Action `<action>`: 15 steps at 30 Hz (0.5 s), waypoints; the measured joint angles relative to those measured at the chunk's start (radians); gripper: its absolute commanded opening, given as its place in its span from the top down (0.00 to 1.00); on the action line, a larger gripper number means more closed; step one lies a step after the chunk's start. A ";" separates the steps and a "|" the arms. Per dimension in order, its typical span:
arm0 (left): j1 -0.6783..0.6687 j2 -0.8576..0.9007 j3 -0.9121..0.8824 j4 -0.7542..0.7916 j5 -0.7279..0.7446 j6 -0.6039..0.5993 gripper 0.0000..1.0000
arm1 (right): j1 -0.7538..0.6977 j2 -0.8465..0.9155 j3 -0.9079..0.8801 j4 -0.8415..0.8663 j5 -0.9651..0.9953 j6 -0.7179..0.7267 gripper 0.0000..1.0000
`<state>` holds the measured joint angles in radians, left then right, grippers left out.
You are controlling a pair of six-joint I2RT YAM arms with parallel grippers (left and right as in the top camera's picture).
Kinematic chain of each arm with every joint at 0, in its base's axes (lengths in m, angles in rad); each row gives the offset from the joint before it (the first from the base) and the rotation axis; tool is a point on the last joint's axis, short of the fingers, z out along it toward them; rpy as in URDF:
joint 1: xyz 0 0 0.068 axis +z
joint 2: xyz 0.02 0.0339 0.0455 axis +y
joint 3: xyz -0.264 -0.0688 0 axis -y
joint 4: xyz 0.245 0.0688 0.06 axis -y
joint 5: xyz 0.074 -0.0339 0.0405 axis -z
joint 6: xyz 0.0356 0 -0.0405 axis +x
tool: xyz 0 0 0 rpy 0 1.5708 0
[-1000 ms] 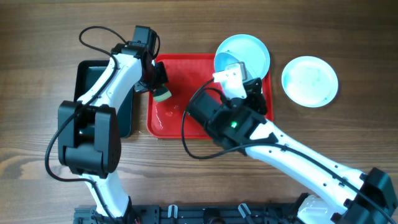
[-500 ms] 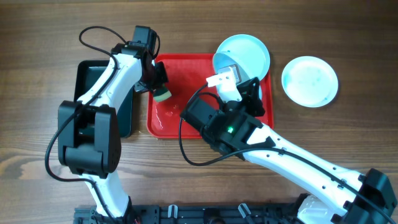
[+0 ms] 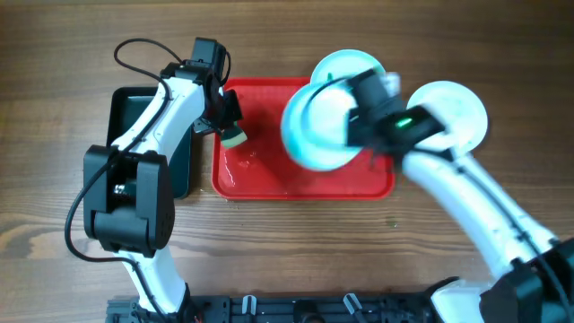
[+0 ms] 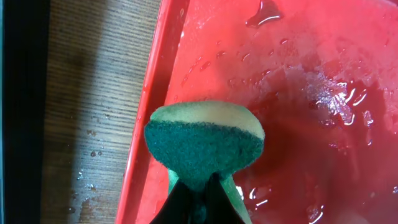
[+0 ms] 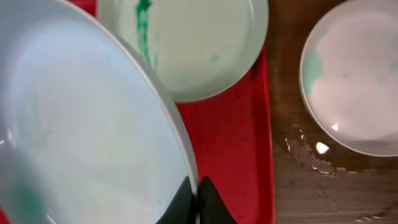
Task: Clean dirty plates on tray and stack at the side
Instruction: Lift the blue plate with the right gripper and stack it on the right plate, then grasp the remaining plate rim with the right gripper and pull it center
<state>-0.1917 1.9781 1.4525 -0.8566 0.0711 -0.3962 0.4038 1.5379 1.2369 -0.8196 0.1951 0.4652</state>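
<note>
My right gripper [image 3: 357, 115] [image 5: 198, 194] is shut on the rim of a pale turquoise plate [image 3: 316, 127] [image 5: 81, 124] and holds it tilted above the red tray [image 3: 260, 170] [image 5: 236, 143]. A second plate [image 3: 345, 65] [image 5: 193, 50], with a teal-green smear, lies at the tray's back right. A third plate [image 3: 457, 112] [image 5: 354, 81] lies on the table to the right of the tray, partly behind my right arm. My left gripper [image 3: 229, 126] [image 4: 202, 196] is shut on the green sponge [image 3: 235, 136] [image 4: 204, 140] over the wet left side of the tray [image 4: 298, 93].
A dark green tray [image 3: 126, 108] [image 4: 18, 93] stands left of the red tray, under my left arm. Water drops lie on the wood [image 5: 305, 149] beside the third plate.
My right arm has come lower and turned its gripper and now holds the plate lifted over the tray's middle. The left arm and sponge have not moved.
</note>
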 measured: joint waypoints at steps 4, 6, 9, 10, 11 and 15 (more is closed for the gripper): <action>0.000 0.000 0.000 -0.001 -0.002 0.000 0.96 | -0.280 0.000 0.000 0.003 -0.163 -0.034 0.96; 0.000 0.000 0.000 -0.001 -0.004 0.000 0.96 | -0.412 0.000 0.000 0.002 -0.197 -0.045 0.96; 0.000 0.000 0.000 -0.001 -0.004 0.000 0.96 | -0.592 0.008 0.000 0.011 -0.225 -0.053 0.96; 0.000 0.000 0.000 0.000 -0.005 0.000 0.96 | -0.651 0.019 0.000 0.020 -0.226 -0.056 0.96; 0.000 0.000 0.000 0.000 -0.006 0.000 0.96 | -0.693 0.034 0.000 0.029 -0.229 -0.056 0.96; 0.000 0.000 0.000 0.000 -0.007 0.000 0.96 | -0.779 0.118 0.000 0.067 -0.238 -0.050 0.96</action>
<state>-0.1917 1.9781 1.4525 -0.8566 0.0639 -0.3962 -0.3752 1.6562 1.2369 -0.7528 -0.0425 0.4149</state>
